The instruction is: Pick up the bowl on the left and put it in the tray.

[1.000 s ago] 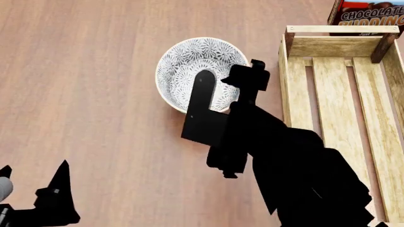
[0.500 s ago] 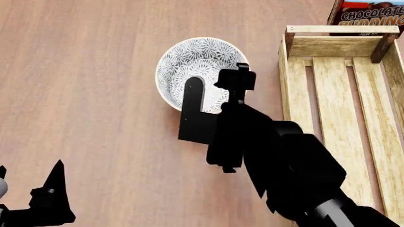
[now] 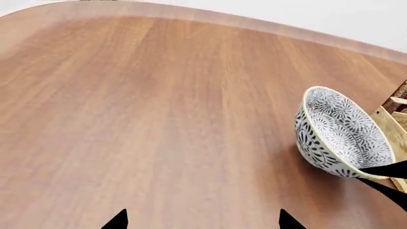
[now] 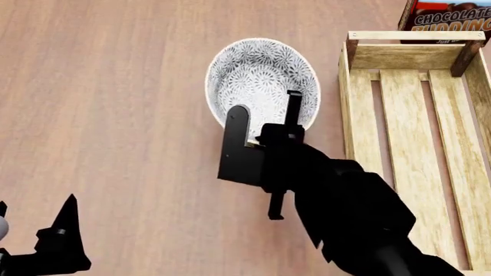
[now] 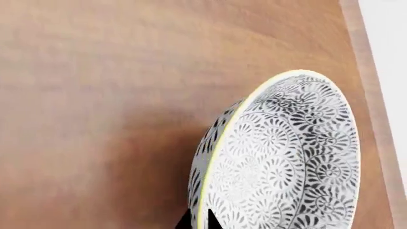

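The bowl (image 4: 261, 77), white with a dense grey-blue floral pattern, is tilted on its side over the wooden table, left of the tray (image 4: 360, 115). My right gripper (image 4: 265, 114) is shut on the bowl's near rim, one finger inside and one outside. In the right wrist view the bowl (image 5: 286, 157) fills the lower right of the frame, and the gripper (image 5: 199, 222) pinches its yellowish rim. The left wrist view shows the bowl (image 3: 337, 133) tipped beside the tray corner (image 3: 397, 102). My left gripper (image 4: 46, 244) hangs open low at the left, far from the bowl, holding nothing.
A chocolate pudding box (image 4: 449, 16) stands behind the tray's far end. The light-wood tray holds nothing on its slatted bottom. My right arm (image 4: 353, 213) crosses the table between me and the bowl. The table's far edge (image 3: 254, 21) shows in the left wrist view.
My right gripper lifted the bowl by its near rim. The bowl has tipped up and shifted slightly towards the tray. The left arm has barely moved.
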You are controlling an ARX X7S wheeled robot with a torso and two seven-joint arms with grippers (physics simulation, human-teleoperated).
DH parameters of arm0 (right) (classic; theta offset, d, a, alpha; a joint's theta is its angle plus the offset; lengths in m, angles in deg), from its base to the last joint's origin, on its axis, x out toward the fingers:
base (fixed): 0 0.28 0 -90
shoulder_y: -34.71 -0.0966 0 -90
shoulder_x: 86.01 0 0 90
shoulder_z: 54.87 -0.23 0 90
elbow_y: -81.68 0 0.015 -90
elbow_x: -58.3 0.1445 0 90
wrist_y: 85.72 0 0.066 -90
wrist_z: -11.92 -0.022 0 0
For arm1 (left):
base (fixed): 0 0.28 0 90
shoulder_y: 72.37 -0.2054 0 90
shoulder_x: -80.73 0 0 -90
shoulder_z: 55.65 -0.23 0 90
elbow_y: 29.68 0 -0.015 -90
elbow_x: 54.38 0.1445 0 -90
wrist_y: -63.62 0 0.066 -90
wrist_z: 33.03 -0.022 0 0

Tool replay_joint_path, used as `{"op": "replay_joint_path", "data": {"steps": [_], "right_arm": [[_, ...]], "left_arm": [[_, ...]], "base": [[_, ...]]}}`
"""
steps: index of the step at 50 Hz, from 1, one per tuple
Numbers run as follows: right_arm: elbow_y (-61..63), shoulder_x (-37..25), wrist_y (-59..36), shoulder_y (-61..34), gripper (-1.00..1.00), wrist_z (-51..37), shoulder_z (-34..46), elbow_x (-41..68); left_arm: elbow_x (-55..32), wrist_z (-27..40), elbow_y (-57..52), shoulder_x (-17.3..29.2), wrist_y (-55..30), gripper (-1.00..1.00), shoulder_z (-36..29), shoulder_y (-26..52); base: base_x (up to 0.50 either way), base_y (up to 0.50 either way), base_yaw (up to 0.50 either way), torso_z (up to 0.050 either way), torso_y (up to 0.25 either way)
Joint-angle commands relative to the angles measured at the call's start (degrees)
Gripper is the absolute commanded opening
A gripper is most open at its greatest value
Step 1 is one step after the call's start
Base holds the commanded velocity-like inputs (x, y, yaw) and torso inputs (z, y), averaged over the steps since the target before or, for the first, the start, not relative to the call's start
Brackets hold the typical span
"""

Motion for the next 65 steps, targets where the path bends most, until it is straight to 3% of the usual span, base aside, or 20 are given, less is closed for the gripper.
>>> {"op": "replay_joint_path", "data": {"steps": [1, 14, 27, 42, 65], "right_arm": [[26.26, -10.21, -14.65, 0.01, -1.0, 2.97, -1.23, 0.29], [53.76, -22.44, -30.96, -1.62, -1.0, 8.08, -3.95, 0.71], [66.43, -31.05, -39.96, -2.45, -1.0, 10.14, -7.27, 1.76], [68.37, -38.06, -43.53, 3.26, -1.0, 7.25, -10.27, 4.44], [61.03, -39.76, -40.6, 11.0, -1.0, 2.08, -10.09, 5.51]], "left_arm": [[-0.51, 0.43, -0.75, 0.32, -0.22, 1.0, -0.05, 0.1], [-1.79, 1.01, -2.13, 0.68, -0.98, 1.0, 0.11, 0.2], [-2.18, 1.01, -2.61, 0.94, -0.89, 1.0, -0.42, -0.09], [-2.32, 1.23, -2.25, 1.12, -0.75, 1.0, -0.92, 0.05], [-2.56, 1.98, -2.78, 1.49, -0.94, 1.0, -1.82, 0.32]], "base": [[0.0, 0.0, 0.0, 0.0, 0.0], [0.0, 0.0, 0.0, 0.0, 0.0], [0.0, 0.0, 0.0, 0.0, 0.0], [0.0, 0.0, 0.0, 0.0, 0.0], [0.0, 0.0, 0.0, 0.0, 0.0]]}}
